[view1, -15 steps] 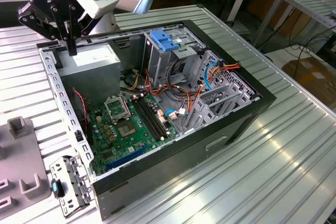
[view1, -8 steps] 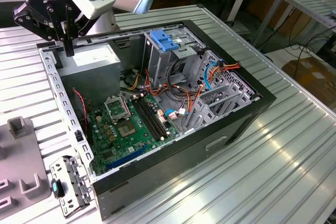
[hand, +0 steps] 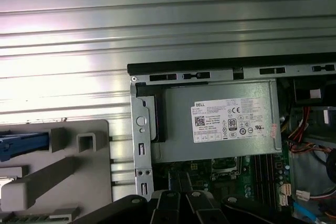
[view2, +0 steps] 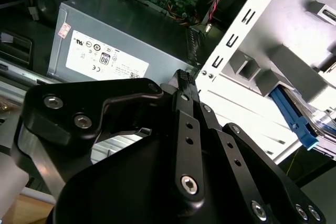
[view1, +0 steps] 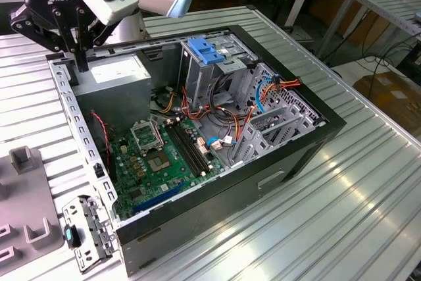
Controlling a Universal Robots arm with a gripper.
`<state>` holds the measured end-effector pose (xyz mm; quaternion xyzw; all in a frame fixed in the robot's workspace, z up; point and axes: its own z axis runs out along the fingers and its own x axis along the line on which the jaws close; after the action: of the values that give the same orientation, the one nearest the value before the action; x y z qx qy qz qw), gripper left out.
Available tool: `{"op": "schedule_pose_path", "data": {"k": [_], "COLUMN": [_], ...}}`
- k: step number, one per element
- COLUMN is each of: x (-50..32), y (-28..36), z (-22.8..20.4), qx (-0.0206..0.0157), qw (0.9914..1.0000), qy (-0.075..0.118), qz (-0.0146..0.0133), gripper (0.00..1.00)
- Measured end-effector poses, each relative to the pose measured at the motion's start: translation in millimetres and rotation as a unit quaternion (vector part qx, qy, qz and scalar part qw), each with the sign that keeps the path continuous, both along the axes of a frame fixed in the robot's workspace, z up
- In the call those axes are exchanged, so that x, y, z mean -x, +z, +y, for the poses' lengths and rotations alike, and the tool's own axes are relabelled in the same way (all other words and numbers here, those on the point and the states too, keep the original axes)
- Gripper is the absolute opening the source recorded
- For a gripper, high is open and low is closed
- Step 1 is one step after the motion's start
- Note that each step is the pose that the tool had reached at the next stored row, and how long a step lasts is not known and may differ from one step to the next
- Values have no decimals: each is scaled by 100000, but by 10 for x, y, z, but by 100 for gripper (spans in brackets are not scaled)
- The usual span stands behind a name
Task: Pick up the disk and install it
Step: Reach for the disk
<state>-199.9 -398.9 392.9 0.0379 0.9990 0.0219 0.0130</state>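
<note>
My gripper point(view1: 81, 64) hangs over the far left corner of the open computer case point(view1: 283, 162), just above the case's edge beside the grey power supply point(view1: 115, 74). Its black fingers point(view2: 182, 80) are shut together with nothing between them, as both wrist views show point(hand: 181, 179). The disk shows as a blue carrier edge point(hand: 23, 144) lying in a grey fixture point(hand: 79, 166) outside the case. The second wrist view catches the same blue edge point(view2: 294, 116) off to one side of the gripper. The gripper is well apart from it.
Inside the case are a green motherboard point(view1: 158, 156), loose coloured cables point(view1: 263, 90), a metal drive cage point(view1: 276, 120) and a light-blue ribbed latch point(view1: 207, 51). A loose metal bracket point(view1: 85, 235) lies by the case's near left corner. The ribbed metal table point(view1: 355, 215) surrounds it.
</note>
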Motion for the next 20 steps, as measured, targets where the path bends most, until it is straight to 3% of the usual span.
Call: {"op": "schedule_pose_path", "data": {"k": [20], "x": [208], "y": [-4], "z": [0], "qx": [-12], "qw": [100000], "qy": [-2], "qz": [-1], "gripper": [11]}}
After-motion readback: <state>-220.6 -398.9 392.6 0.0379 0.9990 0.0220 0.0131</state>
